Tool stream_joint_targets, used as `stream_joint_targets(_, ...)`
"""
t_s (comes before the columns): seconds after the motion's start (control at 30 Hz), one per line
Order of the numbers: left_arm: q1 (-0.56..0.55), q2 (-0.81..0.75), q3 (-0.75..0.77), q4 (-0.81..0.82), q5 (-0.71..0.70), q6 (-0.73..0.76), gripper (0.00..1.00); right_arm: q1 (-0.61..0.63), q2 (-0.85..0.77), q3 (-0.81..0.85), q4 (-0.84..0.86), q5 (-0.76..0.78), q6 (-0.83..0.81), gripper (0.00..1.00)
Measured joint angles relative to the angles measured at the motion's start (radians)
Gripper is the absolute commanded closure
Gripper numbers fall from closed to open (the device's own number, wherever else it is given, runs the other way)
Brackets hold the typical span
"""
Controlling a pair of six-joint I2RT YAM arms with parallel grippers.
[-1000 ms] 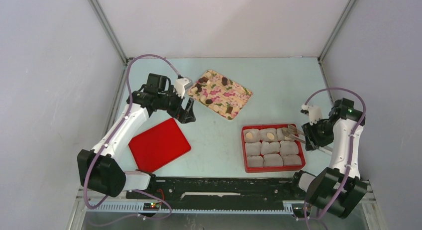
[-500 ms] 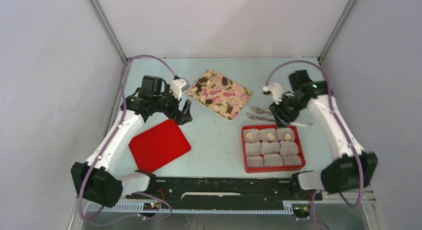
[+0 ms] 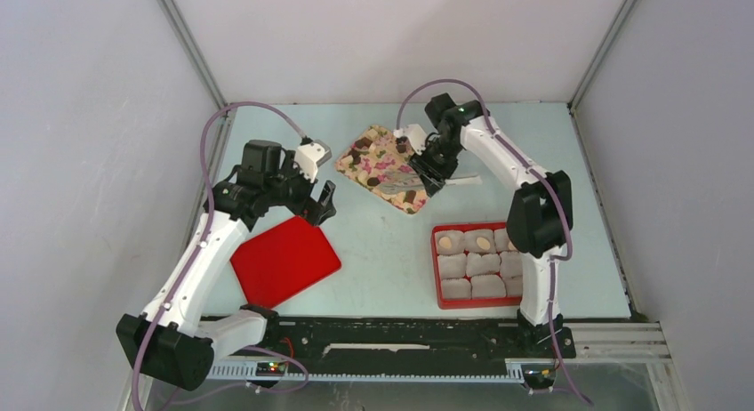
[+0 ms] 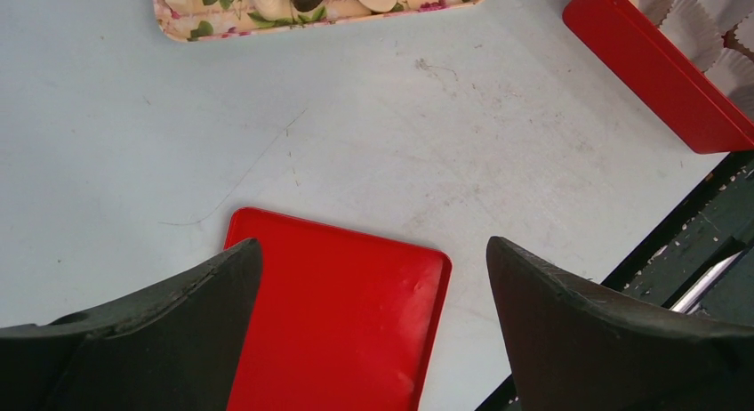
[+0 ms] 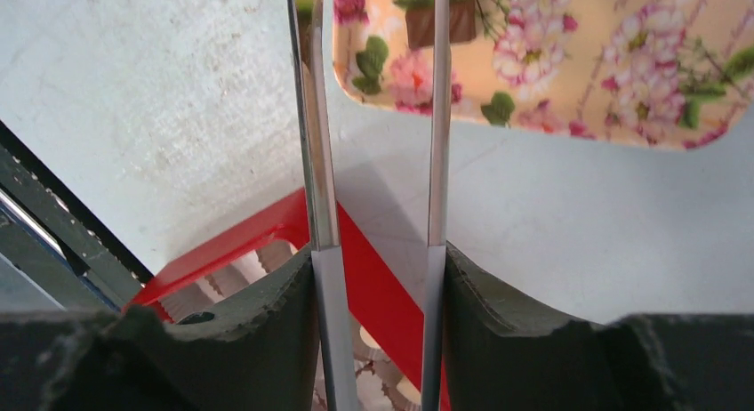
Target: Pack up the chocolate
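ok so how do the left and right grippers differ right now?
The left gripper has its jaws wide open and empty; the right gripper is clamped on metal tongs. The left gripper hangs over the red lid; the right gripper is by the floral tray, with the tongs pointing onto it. Shared: both have dark fingers and point downward.

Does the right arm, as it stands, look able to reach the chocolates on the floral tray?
Probably yes: the right gripper holds metal tongs whose blades extend over the floral tray, with nothing between them and the chocolates.
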Motion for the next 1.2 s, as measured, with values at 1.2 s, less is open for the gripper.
stream_joint_targets(1.2, 0.000, 0.016, -0.001, 0.000, 0.000, 0.014, 0.00, 0.013, 0.163, 0.075, -0.010, 0.000, 0.073, 0.76)
